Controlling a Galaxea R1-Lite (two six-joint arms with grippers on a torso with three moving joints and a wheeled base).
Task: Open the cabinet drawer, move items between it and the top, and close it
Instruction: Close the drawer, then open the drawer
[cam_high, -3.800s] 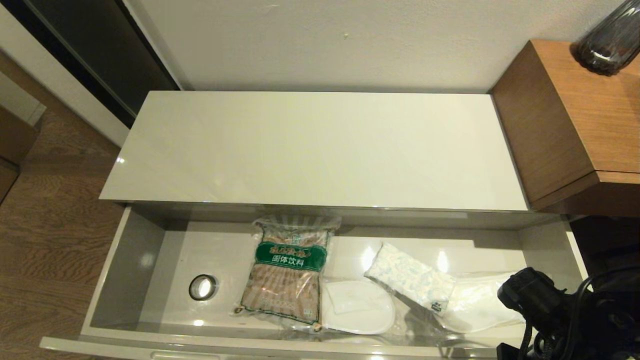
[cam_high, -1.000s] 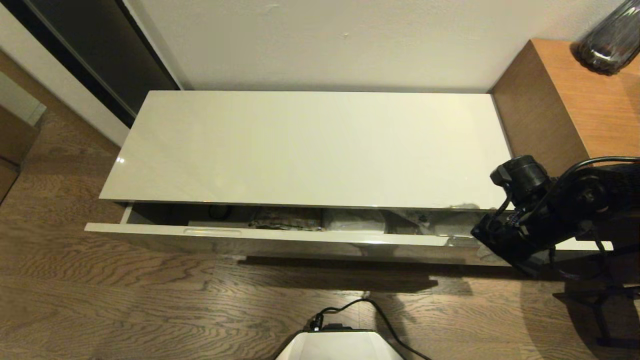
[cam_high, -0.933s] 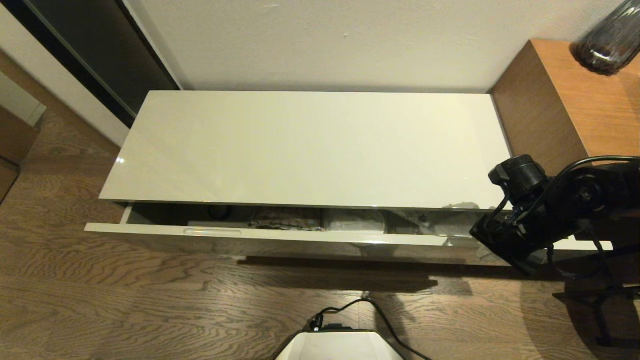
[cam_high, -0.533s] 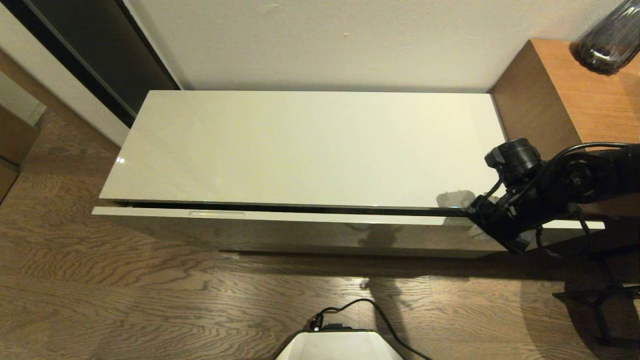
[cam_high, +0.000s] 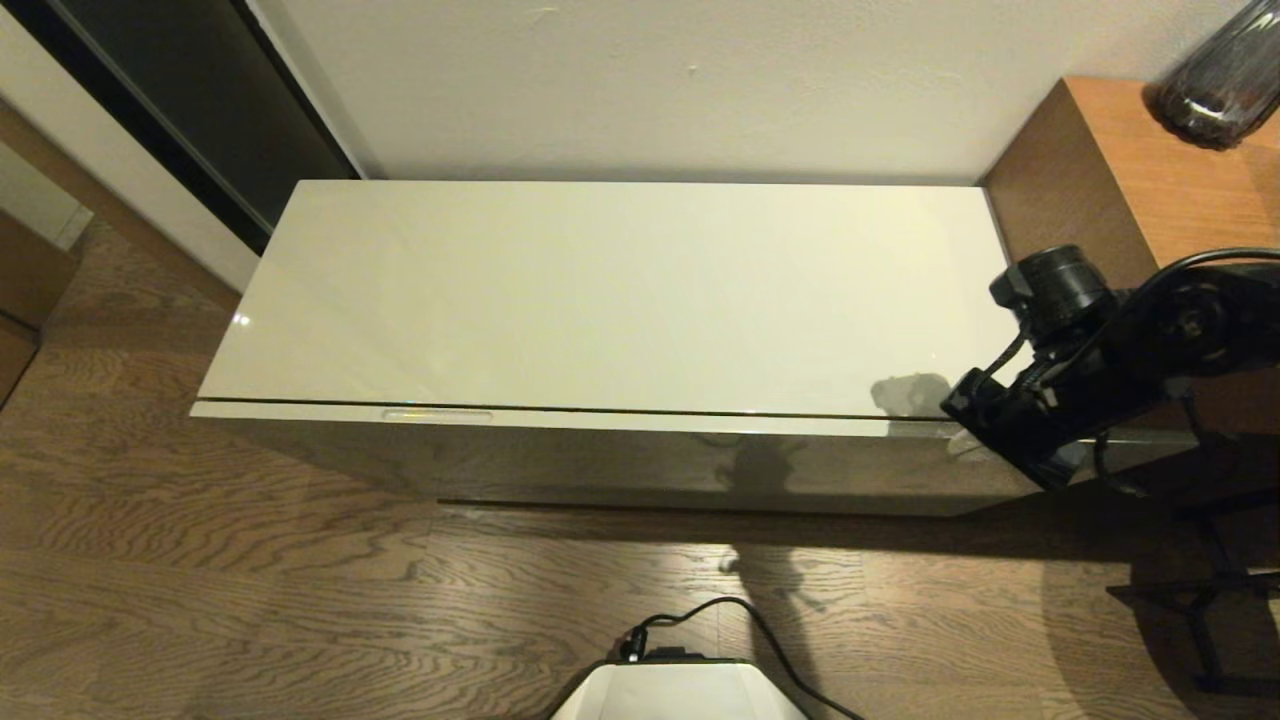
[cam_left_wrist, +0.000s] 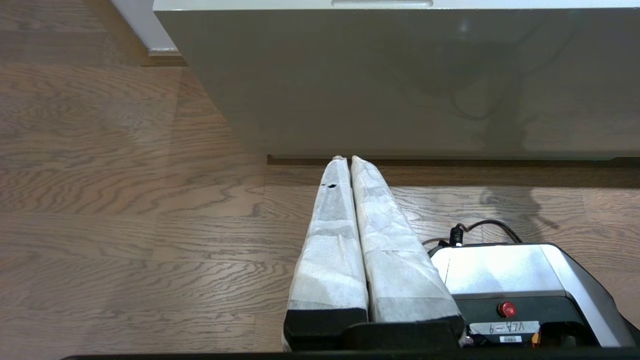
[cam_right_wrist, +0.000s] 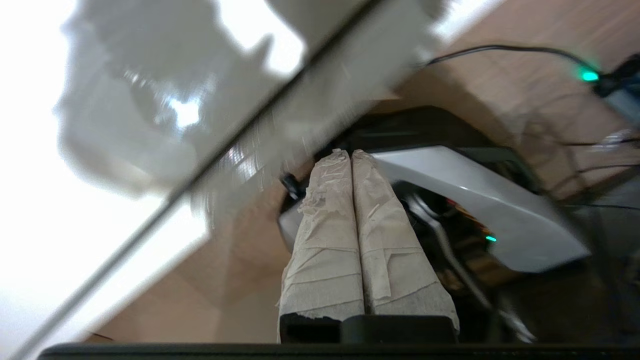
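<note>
The cabinet drawer (cam_high: 600, 462) stands pushed in, its flat front flush under the top (cam_high: 620, 290), with one slim handle (cam_high: 437, 413) showing near its left end. The items are hidden inside it. My right gripper (cam_high: 963, 441) is shut and empty at the right end of the drawer front, just below the top's edge; its wrapped fingertips (cam_right_wrist: 351, 152) meet in the right wrist view. My left gripper (cam_left_wrist: 347, 159) is shut and empty, low over the floor before the drawer front (cam_left_wrist: 400, 85).
A taller orange-brown wooden cabinet (cam_high: 1130, 170) stands against the right end, with a dark glass vase (cam_high: 1220, 80) on it. My white base (cam_high: 680, 692) and its cable (cam_high: 760, 625) lie on the wood floor in front. A dark doorway (cam_high: 200, 100) is at back left.
The drawer slid from partly open to fully shut, hiding its contents. My right arm moved in toward the cabinet with the drawer front, then rose a little at the right end.
</note>
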